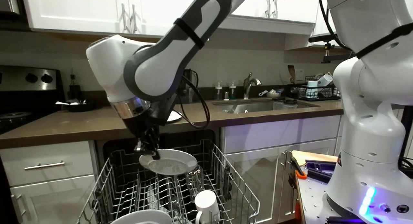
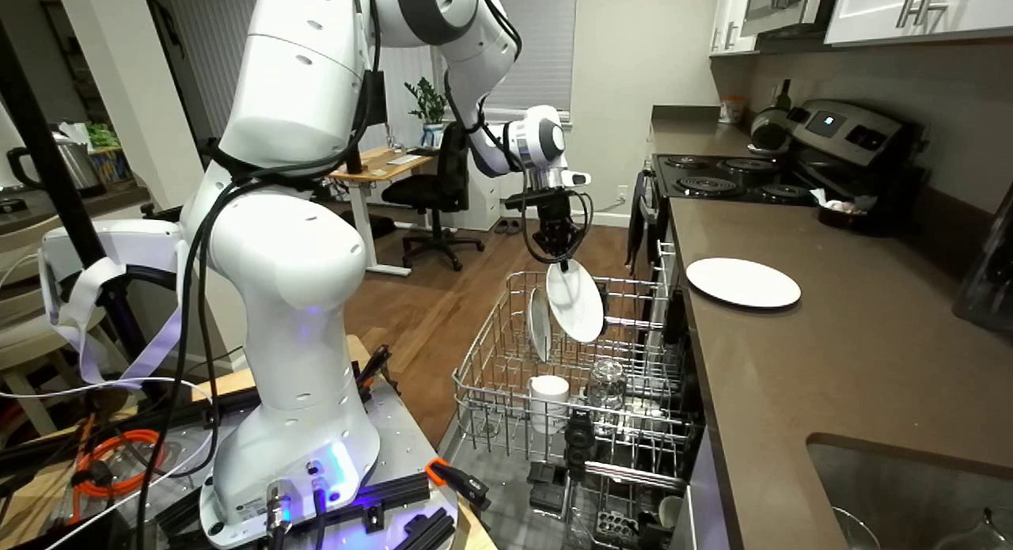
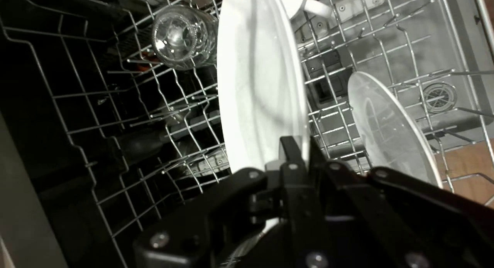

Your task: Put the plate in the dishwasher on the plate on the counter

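Both exterior views: brown countertop [image 2: 863,360], then white Franka arm [image 2: 277,249] arched over pulled-out wire dishwasher rack [image 1: 237,174]. Step in hand, prob.: take-out, i.e. grasp made, transfer & set-down not yet. Then black Robotiq gripper [image 3: 305,150], pinched narrow on rim of held white plate [image 2: 574,301], w/ plate hung steeply tilted over rack; can't tell whether lower edge fully clear of wires. Target, white counter plate [image 2: 744,282]: flat on countertop near front edge. Also rack plate [image 3: 389,125], propped on edge beside held white plate. Next move, by judgement: raise straight up past rack plate, white mug [image 1: 206,200] & upturned clear glass [image 3: 181,38] w/o a knock (glass v. close, contact unclear); swing to countertop; roll wrist to level plate; center over target, lower, release once seated. Smallest: black fingertips [image 3: 290,148], 1 against plate face in wrist view; poss. pivot at such a small pinch, so go slow.
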Controlling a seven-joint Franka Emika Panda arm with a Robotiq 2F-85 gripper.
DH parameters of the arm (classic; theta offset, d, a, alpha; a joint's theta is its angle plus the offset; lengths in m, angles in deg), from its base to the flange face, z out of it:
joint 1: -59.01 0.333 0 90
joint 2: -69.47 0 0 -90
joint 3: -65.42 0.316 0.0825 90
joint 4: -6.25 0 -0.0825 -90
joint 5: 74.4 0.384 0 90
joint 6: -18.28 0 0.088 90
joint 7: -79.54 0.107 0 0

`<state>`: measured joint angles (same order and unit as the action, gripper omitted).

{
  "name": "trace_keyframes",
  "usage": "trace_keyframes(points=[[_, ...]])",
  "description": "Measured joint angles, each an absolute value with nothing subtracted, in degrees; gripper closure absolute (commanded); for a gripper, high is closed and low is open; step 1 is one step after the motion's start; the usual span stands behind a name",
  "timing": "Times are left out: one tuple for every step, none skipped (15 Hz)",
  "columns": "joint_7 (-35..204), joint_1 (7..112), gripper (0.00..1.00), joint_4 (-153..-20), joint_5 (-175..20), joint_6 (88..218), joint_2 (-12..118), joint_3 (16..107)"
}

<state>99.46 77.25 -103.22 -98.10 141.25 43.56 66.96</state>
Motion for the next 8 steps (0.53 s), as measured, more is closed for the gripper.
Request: trace_keyframes(points=[[100.77, 77.83, 0.95, -102.89, -99.28, 140.08, 43.6, 66.8], [102.1, 78.41, 0.95, -102.42, -100.48, 138.65, 43.62, 66.7], [103.34, 78.99, 0.95, -101.9, -101.59, 137.07, 43.69, 66.63], [104.7, 79.58, 0.95, -101.34, -102.89, 135.39, 43.8, 66.56], [106.12, 80.19, 0.95, -100.73, -104.45, 133.55, 43.95, 66.48], [107.64, 80.83, 0.95, -100.05, -106.26, 131.65, 44.06, 66.37], [109.08, 81.4, 0.95, -99.31, -108.1, 129.77, 44.11, 66.28], [110.4, 81.9, 0.95, -98.57, -110.04, 127.96, 44.11, 66.24]])
